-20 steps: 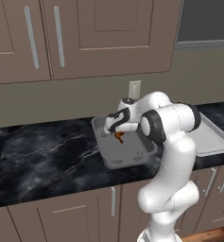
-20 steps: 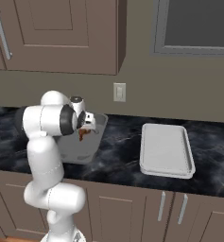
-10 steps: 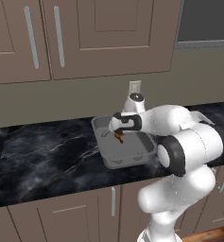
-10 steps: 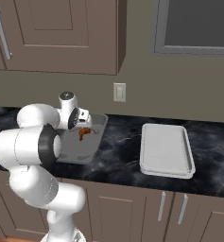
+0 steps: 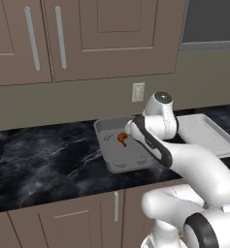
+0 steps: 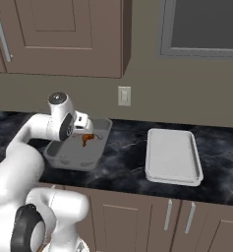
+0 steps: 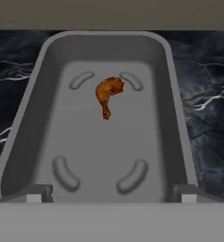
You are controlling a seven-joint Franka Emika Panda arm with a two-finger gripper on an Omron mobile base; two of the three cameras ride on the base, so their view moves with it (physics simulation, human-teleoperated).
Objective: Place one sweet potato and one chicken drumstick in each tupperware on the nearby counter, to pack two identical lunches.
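A brown chicken drumstick [image 7: 107, 96] lies loose on the floor of the deep grey tupperware [image 7: 172, 118], toward its far end. My gripper [image 7: 111, 197] hangs open above the tub's near end, its fingertips [image 7: 38, 194] wide apart and holding nothing. From the right base view, the gripper [image 6: 86, 130] sits just above and left of the drumstick [image 6: 88, 139] in the grey tub [image 6: 69, 160]. The whitish tupperware tray [image 6: 172, 155] stands to the right with nothing in it. In the left base view the arm covers part of the tub [image 5: 111, 162] beside the drumstick [image 5: 122, 139]. The sweet potato is out of view.
Both containers rest on the black marble counter [image 5: 48, 160], the whitish tray [image 5: 204, 133] at its right end. A wall outlet [image 6: 124, 96] sits behind the tub. Brown upper cabinets [image 5: 106, 38] hang above, and lower cabinet doors [image 6: 137, 221] run under the counter edge.
The gripper has drawn back and up from the drumstick, which stays lying in the grey tub. The arm's elbow has swung lower and nearer the cameras.
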